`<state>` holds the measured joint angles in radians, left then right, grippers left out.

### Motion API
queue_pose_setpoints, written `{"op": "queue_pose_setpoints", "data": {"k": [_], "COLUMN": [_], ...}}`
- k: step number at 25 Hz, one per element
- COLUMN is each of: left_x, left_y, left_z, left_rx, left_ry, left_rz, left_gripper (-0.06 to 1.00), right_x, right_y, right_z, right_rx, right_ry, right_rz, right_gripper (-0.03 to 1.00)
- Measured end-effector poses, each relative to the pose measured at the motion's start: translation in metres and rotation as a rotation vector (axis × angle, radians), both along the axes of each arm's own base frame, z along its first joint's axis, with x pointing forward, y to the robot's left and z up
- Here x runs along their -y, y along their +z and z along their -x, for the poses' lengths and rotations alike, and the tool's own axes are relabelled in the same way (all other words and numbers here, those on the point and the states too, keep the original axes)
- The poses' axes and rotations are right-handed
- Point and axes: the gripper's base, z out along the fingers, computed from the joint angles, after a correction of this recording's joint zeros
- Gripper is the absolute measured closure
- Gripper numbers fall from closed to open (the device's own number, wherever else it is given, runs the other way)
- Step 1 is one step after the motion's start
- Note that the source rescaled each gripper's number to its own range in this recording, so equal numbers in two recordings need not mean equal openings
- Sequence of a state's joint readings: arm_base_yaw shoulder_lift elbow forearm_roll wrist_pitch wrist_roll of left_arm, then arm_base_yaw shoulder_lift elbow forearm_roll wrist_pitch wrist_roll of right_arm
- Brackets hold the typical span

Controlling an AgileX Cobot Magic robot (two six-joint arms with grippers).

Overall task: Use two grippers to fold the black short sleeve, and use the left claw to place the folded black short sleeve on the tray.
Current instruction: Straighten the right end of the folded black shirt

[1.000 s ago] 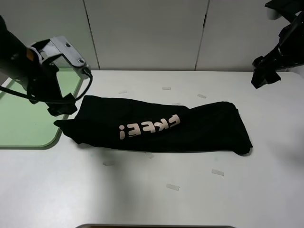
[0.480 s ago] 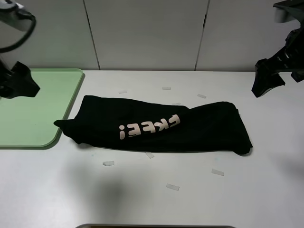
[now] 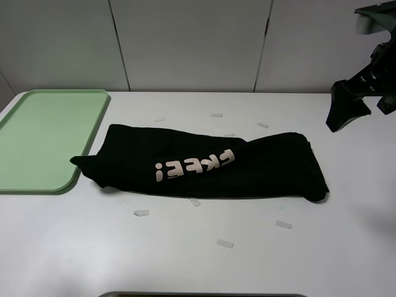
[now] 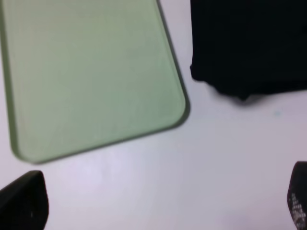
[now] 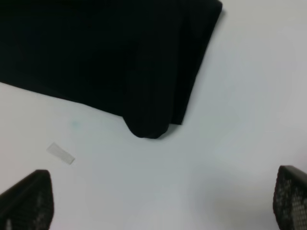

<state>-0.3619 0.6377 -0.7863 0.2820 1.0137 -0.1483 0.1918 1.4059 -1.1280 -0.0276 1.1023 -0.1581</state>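
Shirt (image 3: 204, 164): folded into a long black band. It lies flat on the white worktop (image 3: 198, 266) across the middle of the high view, from centre-left to centre-right. Neither gripper touches it.
Lettering (image 3: 195, 167): pale "FREE!" on the upper face, left of the band's middle, upside down to the high camera.
Tray (image 3: 43, 142): pale green, at the left edge of the frame. Its lower right corner is just beside the shirt's left tip; I cannot tell whether they touch.
Left gripper (image 4: 161, 200): out of the high view. Its wrist camera shows two dark fingertips (image 4: 24, 203) far apart, so the jaws are wide and hold nothing. They hang over bare worktop near the tray's corner and one end of the shirt.
Right gripper (image 3: 346, 111): upper right of the high view, well apart from the shirt's right end. Its wrist camera shows the jaws wide with nothing between them, over bare worktop near the shirt's rounded end.
Tape scraps (image 3: 225, 244): small white pieces scattered on the worktop around the shirt.
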Motion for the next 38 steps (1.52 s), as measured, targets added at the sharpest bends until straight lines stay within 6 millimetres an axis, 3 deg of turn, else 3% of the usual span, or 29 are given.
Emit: {"op": "queue_pose_setpoints", "data": {"k": [6,14,18,38], "left_x": [-0.014,-0.015,-0.013,-0.012], "left_y": [-0.016,-0.054,-0.069,-0.069], "left_z": [0.048,0.085,0.092,0.094], "left_rx": [0.076,0.137,0.133,0.139], "left_ry": [-0.001,-0.096,-0.139,-0.159], "left_rz": [0.083,0.216,0.244,0.257], "left_gripper": [-0.05,-0.05,-0.05,-0.04], "right_x": [-0.002,-0.003,-0.003,-0.003], "right_y": [0.000,0.000,0.000,0.000], "right_z": [0.001,0.001,0.001,0.001], "right_rx": [-0.008,-0.011,-0.011,-0.009], "right_ry": [-0.006,-0.008,-0.008,-0.008], "right_rz": [-0.026,-0.038,-0.038,-0.038], "right_gripper": [-0.03,-0.03,-0.03,-0.03]}}
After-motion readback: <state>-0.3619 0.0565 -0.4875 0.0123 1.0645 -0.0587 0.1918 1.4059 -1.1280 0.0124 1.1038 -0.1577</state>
